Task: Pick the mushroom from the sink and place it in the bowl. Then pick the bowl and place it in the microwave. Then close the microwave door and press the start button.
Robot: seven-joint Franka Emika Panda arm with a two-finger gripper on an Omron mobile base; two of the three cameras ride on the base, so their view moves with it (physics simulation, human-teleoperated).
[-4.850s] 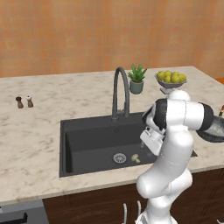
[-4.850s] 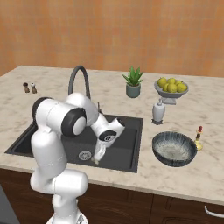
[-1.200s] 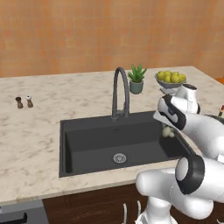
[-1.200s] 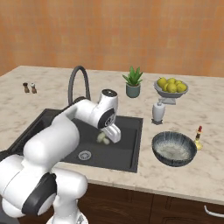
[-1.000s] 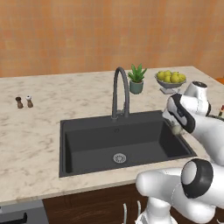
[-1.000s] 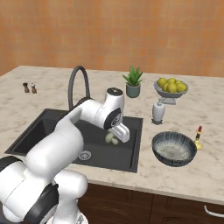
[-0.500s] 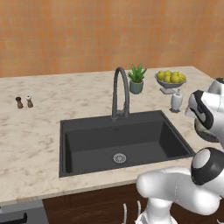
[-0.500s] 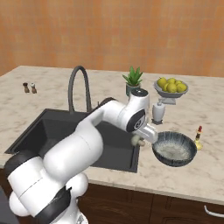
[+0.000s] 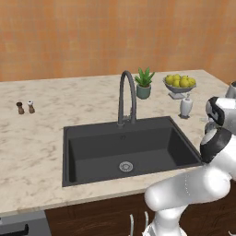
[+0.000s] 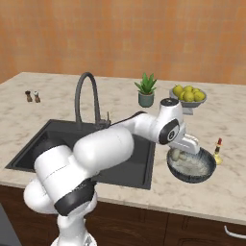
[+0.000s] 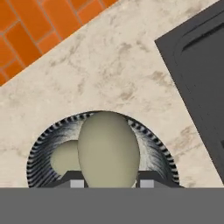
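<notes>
My gripper (image 10: pixel 179 153) hangs just above the dark speckled bowl (image 10: pixel 193 167) on the counter right of the sink (image 10: pixel 53 136). It is shut on the cream-white mushroom (image 10: pixel 178 154). In the hand view the mushroom (image 11: pixel 109 148) sits between my dark fingertips (image 11: pixel 147 179), straight over the bowl (image 11: pixel 40 148), whose ribbed rim rings it. The black sink (image 11: pixel 200 70) lies off to the right there. In the left base view the sink (image 9: pixel 92 150) basin holds just its steel drain (image 9: pixel 126 166). The microwave is out of view.
A dark gooseneck faucet (image 10: pixel 85 98) stands behind the sink. A potted plant (image 10: pixel 146 91), a grey pedestal bowl of yellow fruit (image 10: pixel 188 94) and a white dispenser (image 9: pixel 185 106) stand at the back right. A small red bottle (image 10: pixel 218 146) is beside the bowl. Two shakers (image 9: pixel 25 107) stand far left.
The arm has swung right from above the sink to over the bowl, carrying the mushroom with it. The grip has gone from open to shut on the mushroom.
</notes>
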